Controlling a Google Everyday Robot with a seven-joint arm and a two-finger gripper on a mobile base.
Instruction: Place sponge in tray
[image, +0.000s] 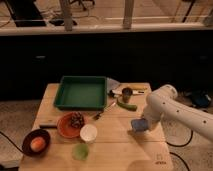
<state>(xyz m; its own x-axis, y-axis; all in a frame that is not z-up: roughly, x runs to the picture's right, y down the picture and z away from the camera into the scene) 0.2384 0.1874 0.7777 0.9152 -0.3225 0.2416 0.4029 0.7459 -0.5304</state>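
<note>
The green tray (64, 94) sits at the back left of the wooden table, with nothing in it. The blue-grey sponge (137, 124) is at the right side of the table, just above the tabletop, well right of and nearer than the tray. My gripper (142, 123), at the end of the white arm that comes in from the right, is shut on the sponge. The arm's end hides most of the fingers.
An orange plate (66, 128) holding a brown cone, a white cup (88, 133), a pale green blob (80, 151) and a dark bowl (31, 138) with an orange fruit stand front left. A dark cup (127, 93), a green vegetable (130, 106) and a utensil (102, 114) lie between tray and gripper.
</note>
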